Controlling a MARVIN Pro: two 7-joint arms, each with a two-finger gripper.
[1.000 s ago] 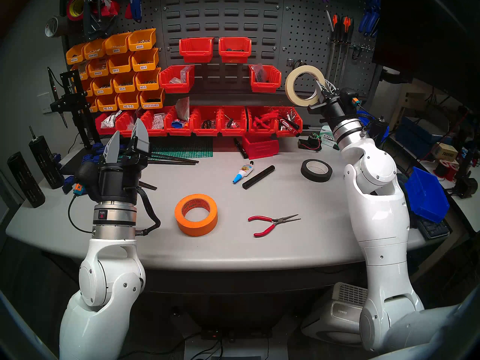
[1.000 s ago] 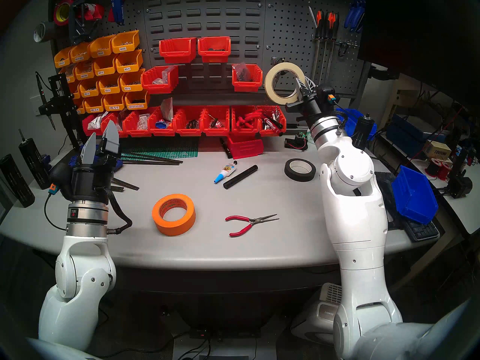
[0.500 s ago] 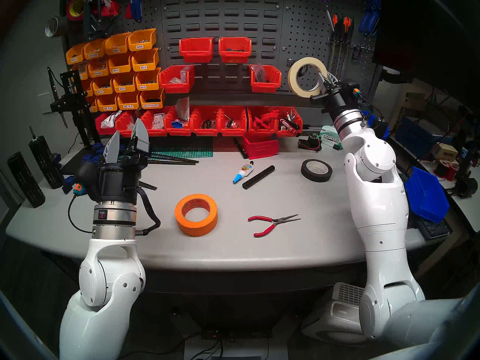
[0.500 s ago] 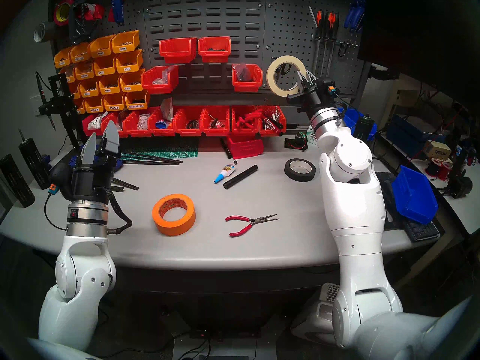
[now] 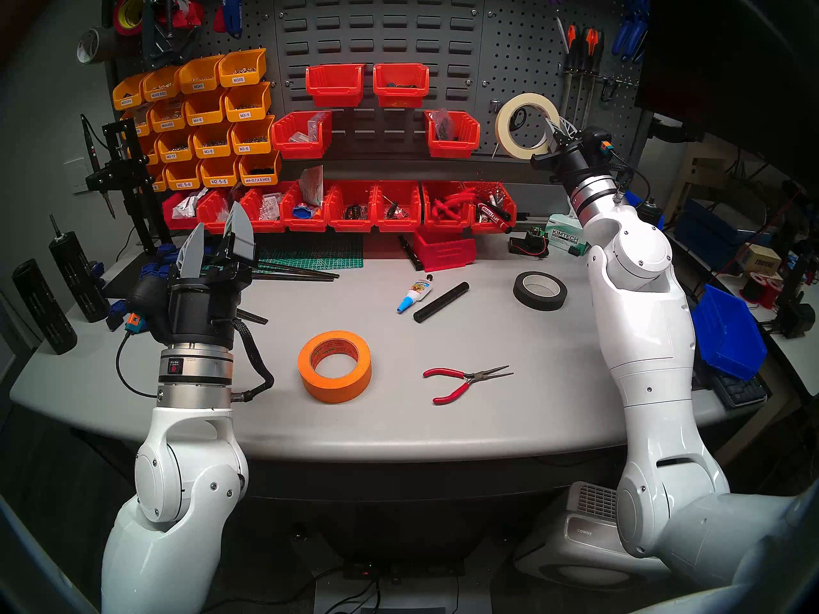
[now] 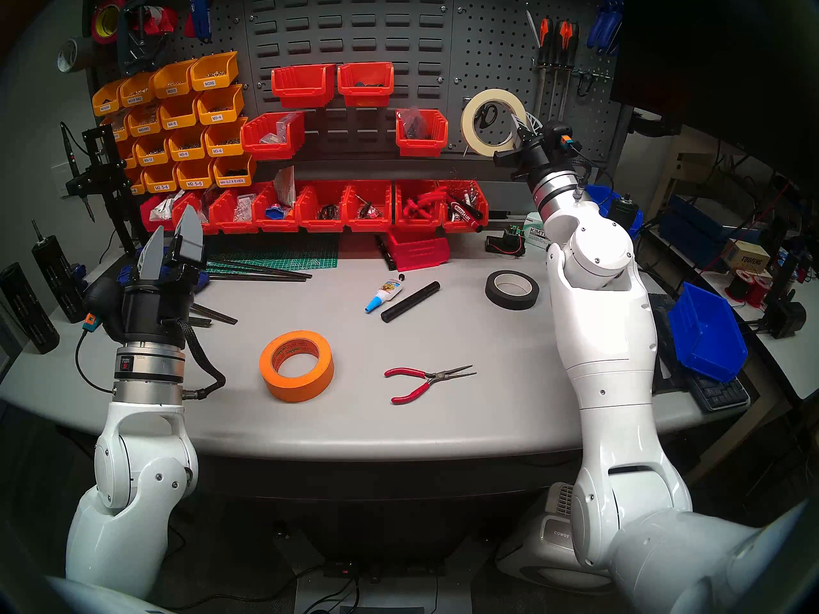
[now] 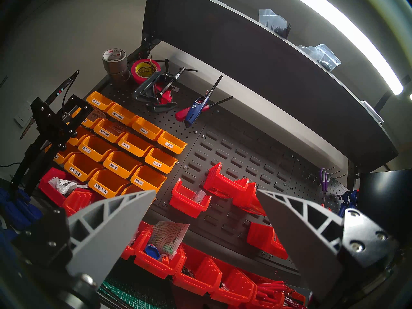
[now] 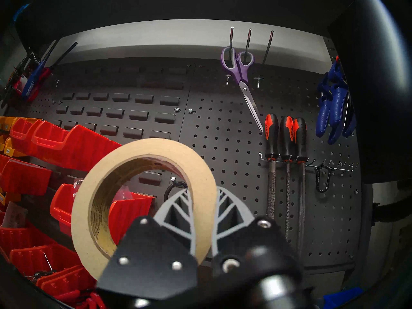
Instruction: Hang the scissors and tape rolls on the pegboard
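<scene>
Since a second ago only the right arm has moved, carrying its load up toward the pegboard (image 5: 523, 59). Left gripper (image 5: 219, 241) idles, fingers apart and empty; orange tape roll (image 5: 334, 366) waits on the table (image 5: 487, 422). Right gripper (image 8: 202, 212) pinches the masking tape ring (image 5: 526, 125); the ring's opening should be lined up squarely over the hook (image 8: 173, 179), beside the hung scissors (image 6: 486, 114), before release.

Bench front: red-handled needle-nose pliers (image 5: 465, 380), lying flat on grey tabletop (image 5: 509, 413).
Bench middle: black tape roll (image 5: 540, 290); white glue bottle (image 5: 414, 294) just beside black cylinder (image 5: 441, 301).
Wall: yellow bins (image 5: 199, 121), red bins (image 5: 345, 210).
</scene>
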